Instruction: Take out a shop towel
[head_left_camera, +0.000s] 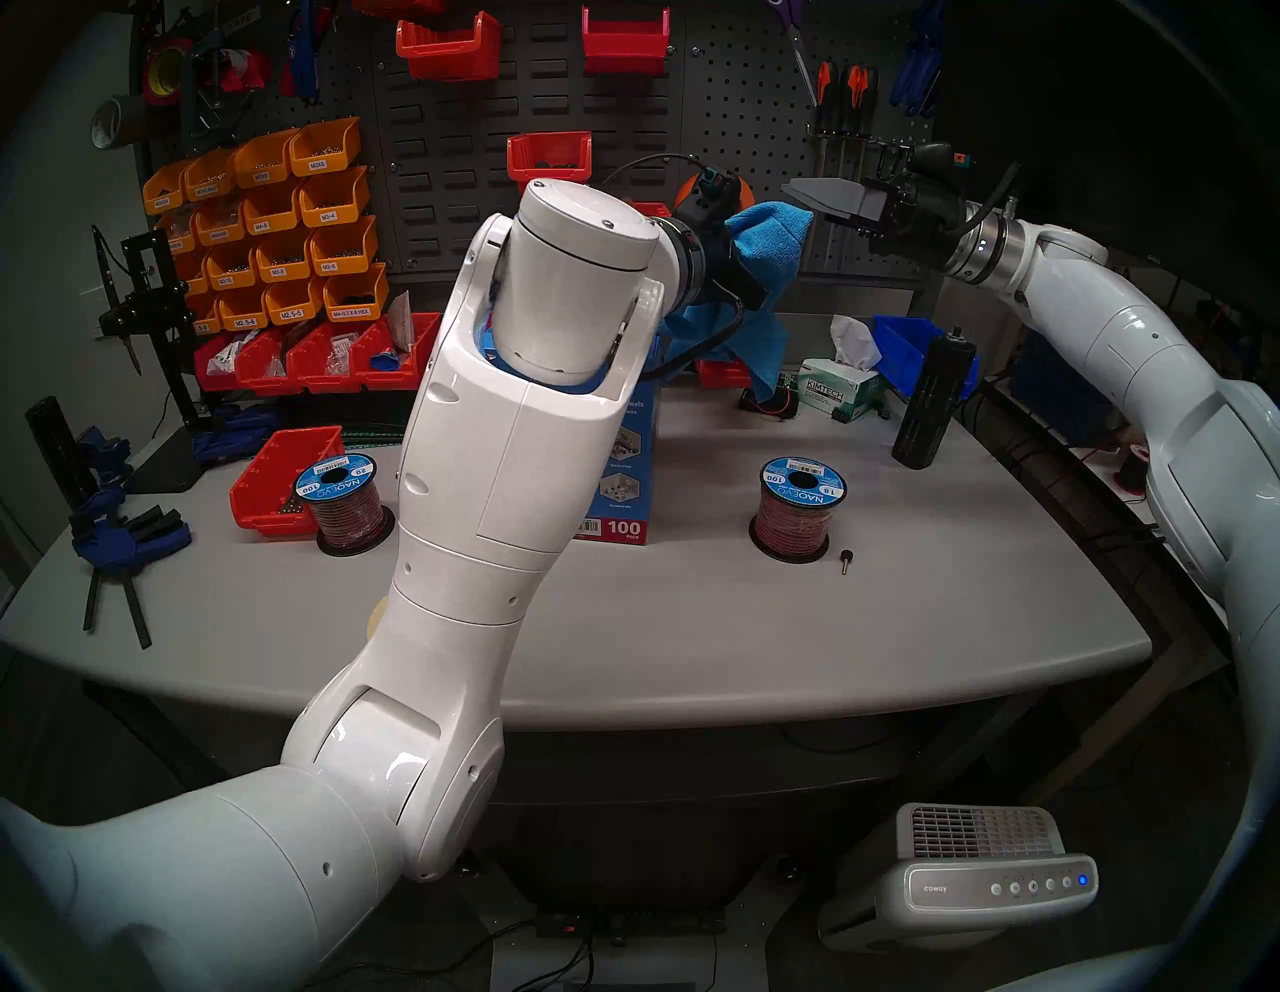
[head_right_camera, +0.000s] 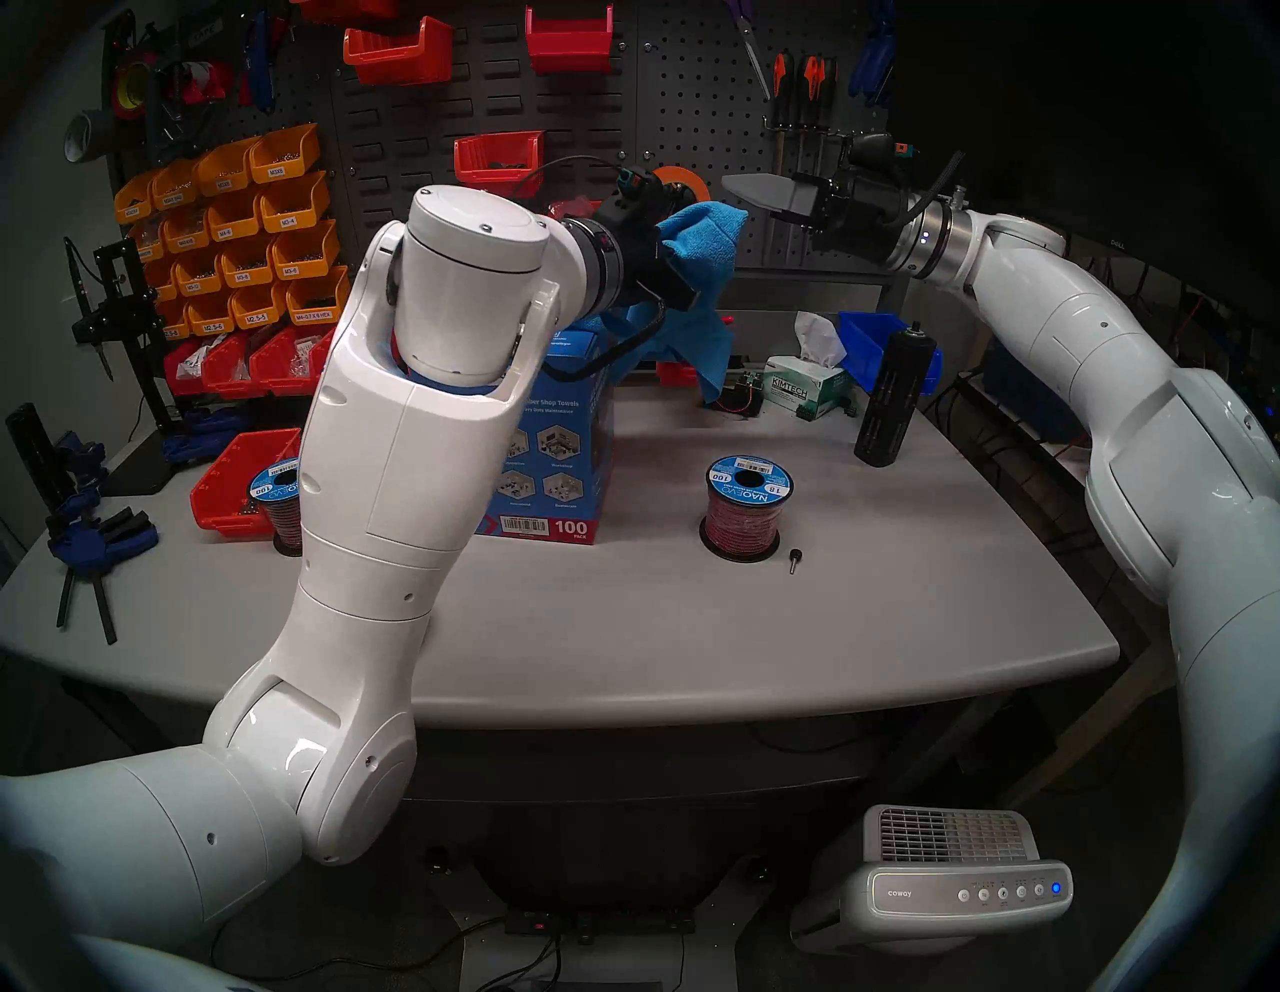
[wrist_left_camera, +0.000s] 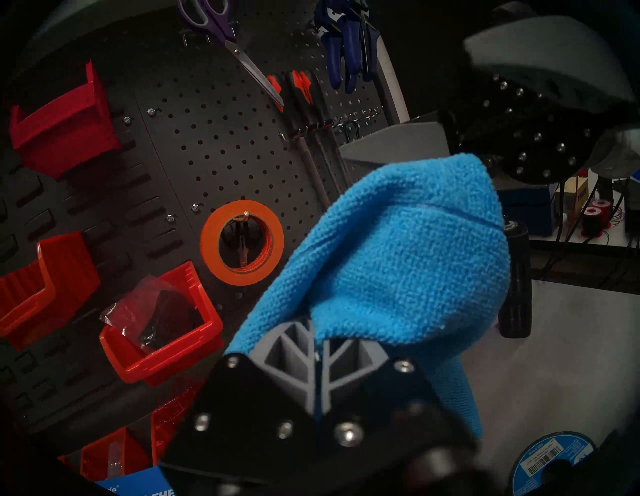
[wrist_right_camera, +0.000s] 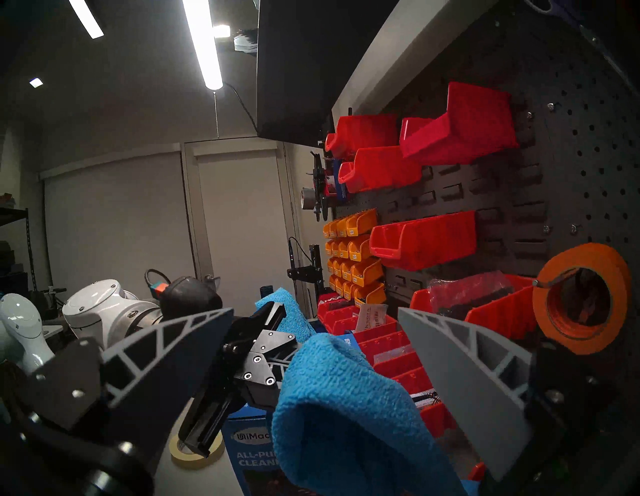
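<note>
We hold the shop towel (head_left_camera: 765, 256) pinched in the left gripper (wrist_left_camera: 317, 350), clear of the blue carton (head_right_camera: 554, 471); the right gripper (wrist_right_camera: 315, 346), spread wide, stays open; the left must next open to let the towel go

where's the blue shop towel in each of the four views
Head stereo left: shop towel upper centre, hanging from the left tool.
Head stereo right: upper centre, slightly further left.
Left wrist: centre right, draped over the shut fingers.
Right wrist: bottom centre, between the open fingers.
Shared landmark: orange tape roll on the pegboard.
</note>
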